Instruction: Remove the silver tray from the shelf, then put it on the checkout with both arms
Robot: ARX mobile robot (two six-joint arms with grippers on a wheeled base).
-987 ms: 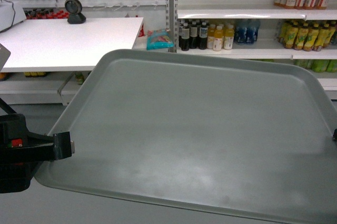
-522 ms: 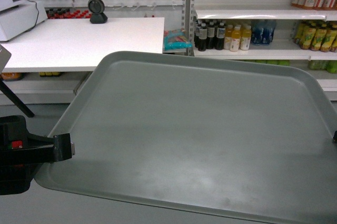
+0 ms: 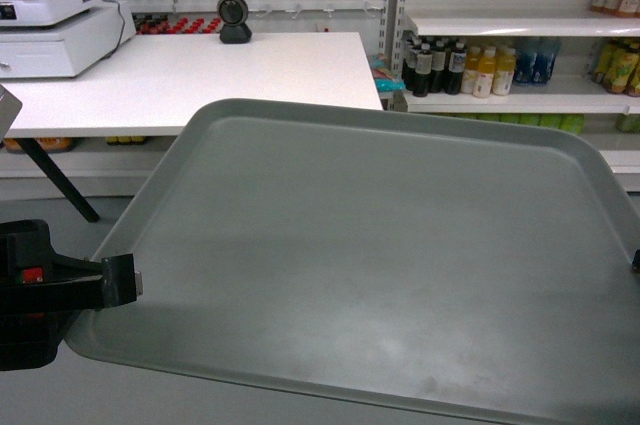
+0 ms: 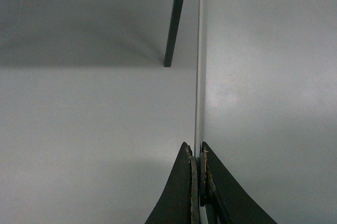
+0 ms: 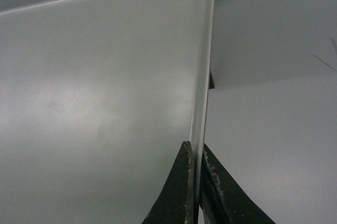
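Note:
The silver tray (image 3: 370,255) is a big grey-green rectangle filling most of the head view, held level in the air. My left gripper (image 3: 125,280) is shut on its left rim, and the left wrist view shows both jaws pinching that thin rim (image 4: 198,153) with the tray (image 4: 263,76) to the right. My right gripper (image 3: 636,260) barely shows at the tray's right edge. In the right wrist view it (image 5: 195,153) is shut on the rim of the tray (image 5: 95,103). The white checkout (image 3: 200,75) lies beyond the tray's far left corner. The shelf (image 3: 520,25) stands at the back right.
A white cash register (image 3: 50,25) and a black scanner (image 3: 235,20) sit on the checkout. Bottles (image 3: 470,65) line the shelf boards. Snack bags hang on the back wall. A dark table leg (image 4: 174,18) stands on the grey floor under the checkout, left of the tray's left rim.
The background has slid to the right in the head view: more of the checkout and the cash register now show, and the shelves have moved toward the right edge. Both grippers keep their hold on the tray.

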